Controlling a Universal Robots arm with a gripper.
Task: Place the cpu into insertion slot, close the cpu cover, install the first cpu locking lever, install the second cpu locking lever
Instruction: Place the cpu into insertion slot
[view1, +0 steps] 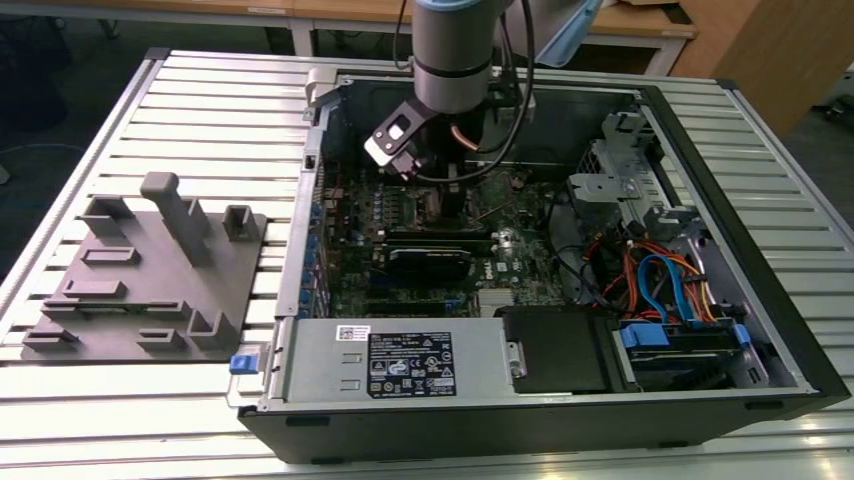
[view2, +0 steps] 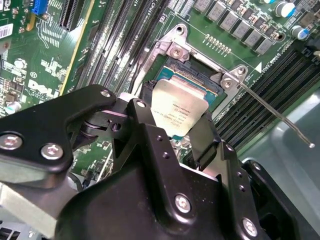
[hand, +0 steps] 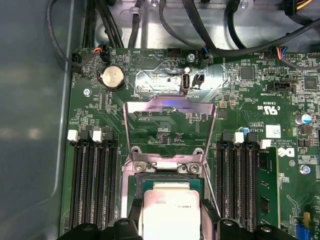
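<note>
The cpu (view2: 180, 111), a small square chip with a silver-grey top, sits pinched between the two black fingers (view2: 204, 135) of my gripper (view2: 175, 117), which is shut on it. It hangs tilted just above the insertion slot (view2: 186, 75), whose dark square bed and silvery rim show beyond the chip's edge. In the first wrist view the cpu (hand: 171, 210) covers most of the insertion slot (hand: 170, 178), and the cpu cover (hand: 170, 106) stands swung open past it. A thin locking lever (view2: 272, 112) sticks out free from the socket's corner. In the exterior view the gripper (view1: 447, 180) is low inside the computer case.
Long black memory slots (hand: 95, 185) flank the socket on both sides of the green motherboard (hand: 250, 100). Cables (view1: 654, 280) and a drive cage fill the case toward the exterior view's right. A power supply (view1: 400, 360) lies along the near wall. A grey fixture plate (view1: 147, 270) rests on the table outside.
</note>
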